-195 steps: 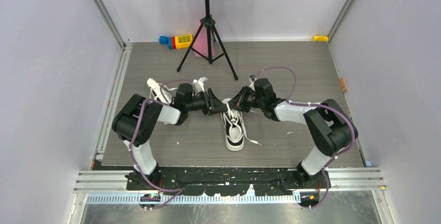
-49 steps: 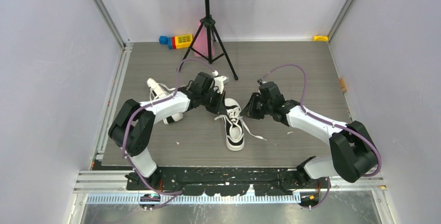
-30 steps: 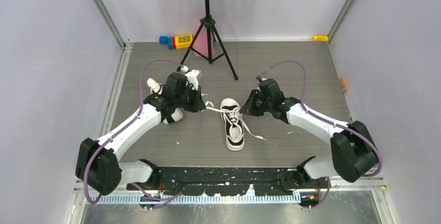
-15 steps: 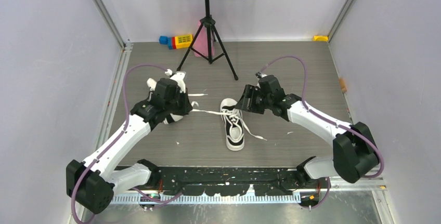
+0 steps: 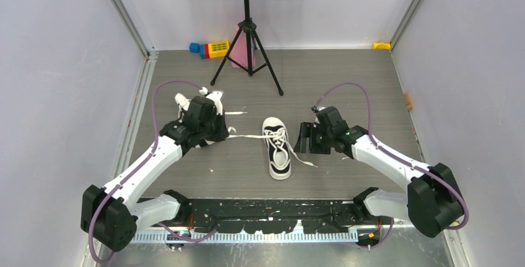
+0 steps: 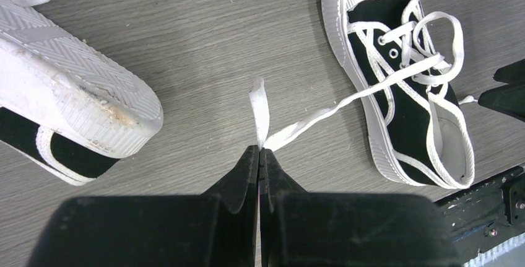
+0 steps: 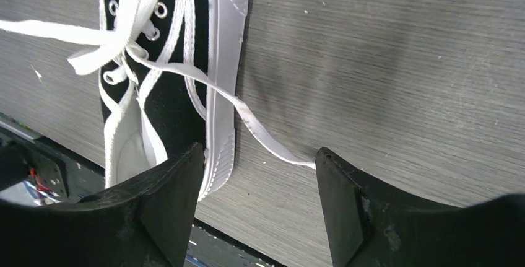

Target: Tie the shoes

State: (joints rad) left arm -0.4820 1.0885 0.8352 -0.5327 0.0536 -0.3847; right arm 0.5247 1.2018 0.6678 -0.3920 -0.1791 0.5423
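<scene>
White lace (image 6: 322,115) pinched close to its tip by left gripper (image 6: 259,150); right gripper (image 7: 257,157) spread, empty. Might slip free under stronger pull.

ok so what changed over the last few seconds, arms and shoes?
Left gripper swung out left, fingers shut on a lace end, drawing it straight from the middle shoe. Right gripper backed off right and nearer its base, fingers open, the other lace lying loose below. Middle shoe and the tipped shoe at left stayed put.
</scene>
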